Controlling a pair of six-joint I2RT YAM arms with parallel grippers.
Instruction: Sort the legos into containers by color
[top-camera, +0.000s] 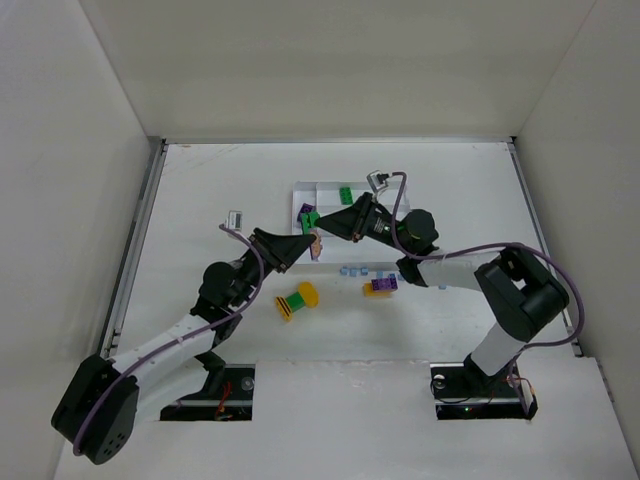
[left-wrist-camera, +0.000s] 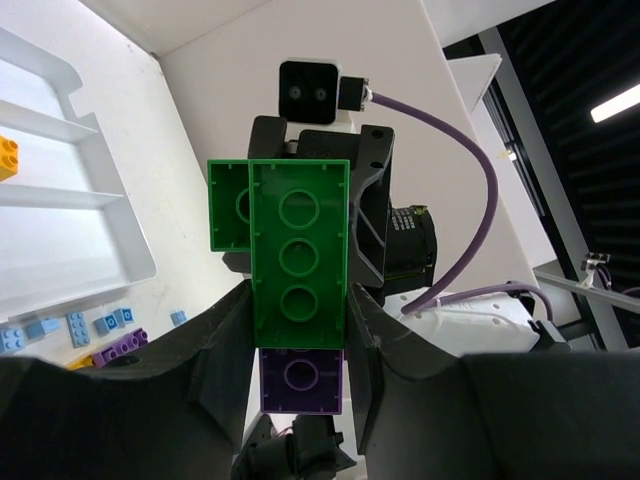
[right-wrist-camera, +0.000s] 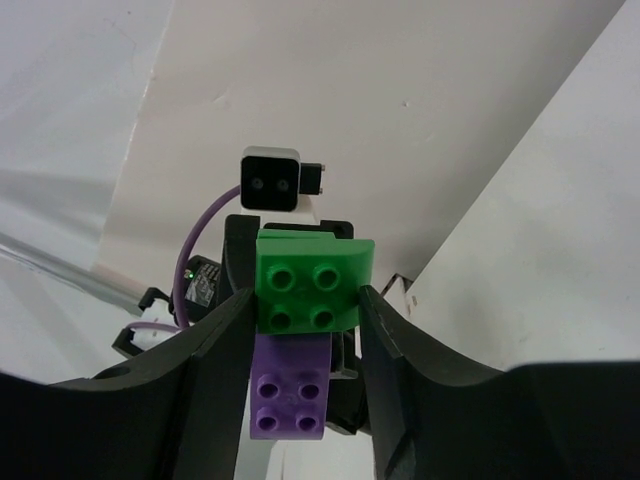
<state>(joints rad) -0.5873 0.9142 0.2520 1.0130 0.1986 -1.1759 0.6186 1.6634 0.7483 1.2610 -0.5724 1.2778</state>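
The left tool (left-wrist-camera: 300, 330) is closed on the joined bricks (top-camera: 309, 215), and the right tool (right-wrist-camera: 305, 310) is clamped on the same piece from the opposite side, so the two tools meet nose to nose. The piece is two green bricks (left-wrist-camera: 298, 255) pressed onto a purple brick (left-wrist-camera: 300, 380). It is held off the bench (top-camera: 200, 200), and from above it shows at the near left corner of the white tray (top-camera: 325, 190). Both wrist views show fingers flanking the seam between the colours, and I cannot tell which colour each tool bears on.

These bricks look light, hard and smooth. They should not bend or crush, but flat glossy sides can slip under a sideways pull. The studs probably hold them quite firmly. The best hold seems to be one tool square across the flat side walls of each colour, away from the seam, then a peeling tilt rather than a straight tug.

One green piece (top-camera: 345, 195) lies in the tray already, and the left wrist view shows an orange piece (left-wrist-camera: 8, 158) in another section. On the bench near the tray lie small light-blue bricks (top-camera: 360, 270), a green brick with yellow pieces at both ends and a purple-and-yellow pair (top-camera: 380, 287), all unsorted.
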